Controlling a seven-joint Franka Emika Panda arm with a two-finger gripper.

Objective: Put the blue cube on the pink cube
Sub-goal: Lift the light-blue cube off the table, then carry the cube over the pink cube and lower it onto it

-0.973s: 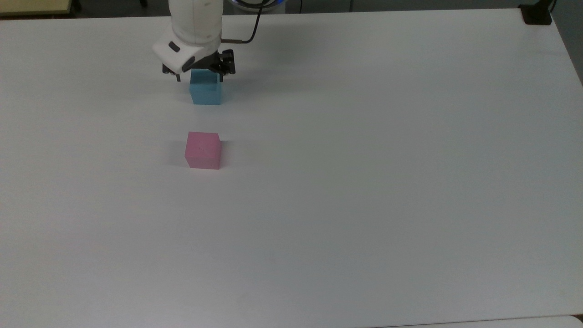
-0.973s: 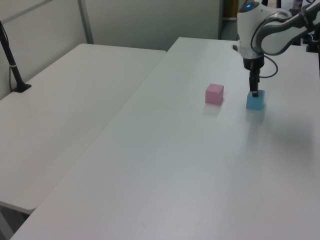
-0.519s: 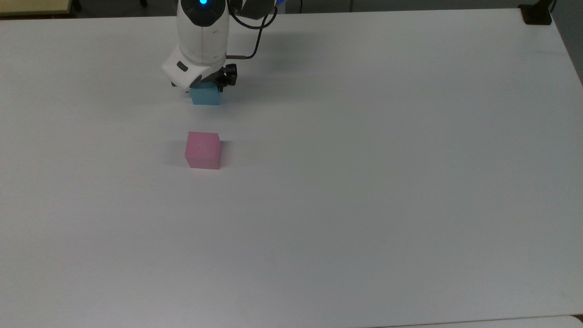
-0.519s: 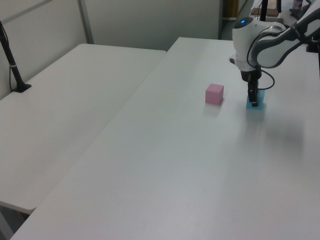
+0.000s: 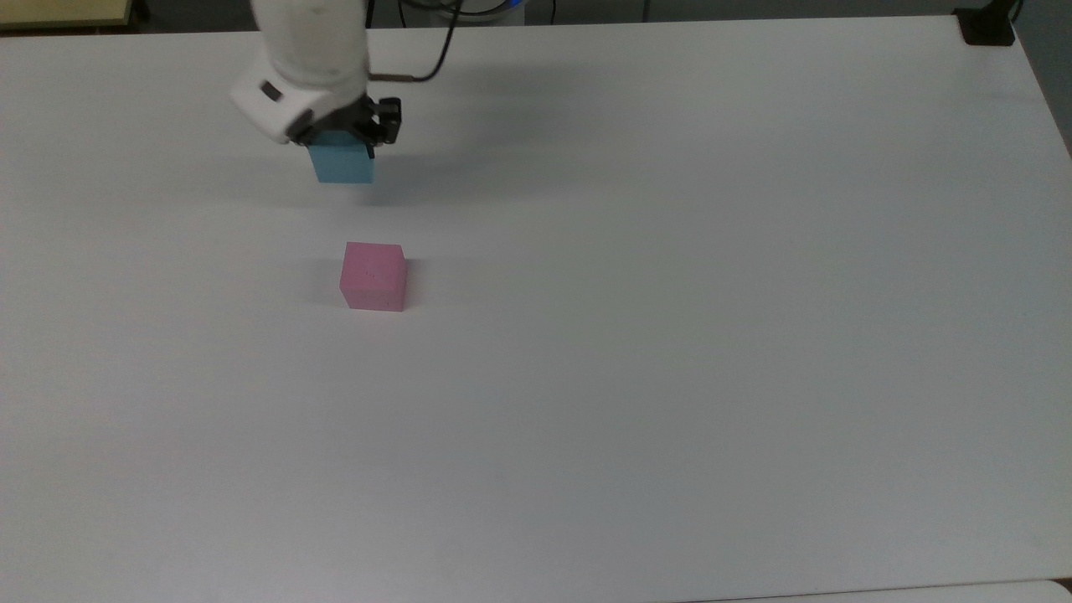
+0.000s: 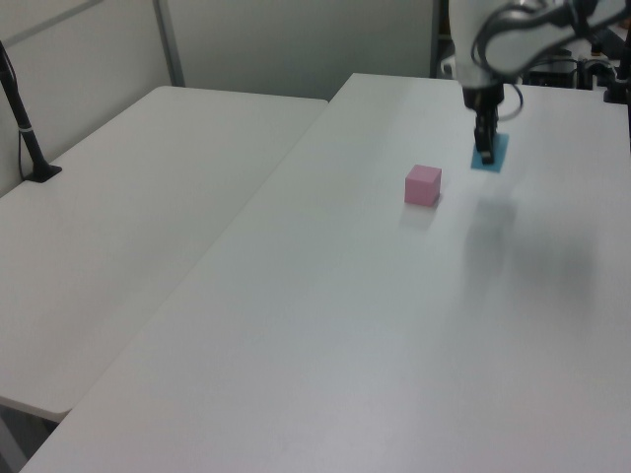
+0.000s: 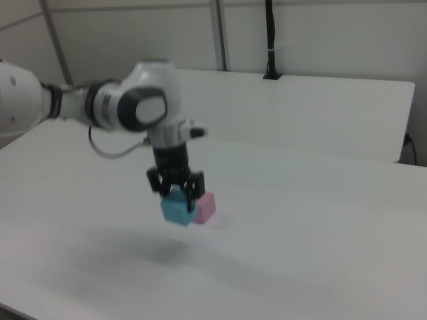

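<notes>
Top view, carry step. The gripper (image 5: 342, 138) is closed on the blue cube (image 5: 341, 163), its two dark fingers pressed against opposite faces of the cube's upper part while the lower part hangs free below them. The blue cube is clear of the white table (image 5: 670, 335): in the right view (image 7: 179, 211) it hangs in the air with a soft shadow lying on the surface below it, and in the left view (image 6: 490, 153) it sits under the dark fingers at about 2 o'clock from the pink cube (image 6: 423, 184). The pink cube (image 5: 373, 275) rests flat on the table, apart from the blue cube, which lies at about 11 o'clock from it in the top view. In the right view the pink cube (image 7: 206, 207) shows just behind the held cube, partly covered by it.

Step in hand, as judged: lift done, transfer to the pink cube not yet made. The next move calls for travel toward 5 o'clock in the top view until the blue cube stands squarely above the pink one, with enough height kept to pass over its top face, then a straight descent with the edges aligned before the fingers part.

Change from the earlier frames: half a second ago the blue cube sat on the table under the open fingers; one second ago the fingers stood spread around it. It is now raised and shifted toward 10 o'clock in the top view. The pink cube has not moved.
</notes>
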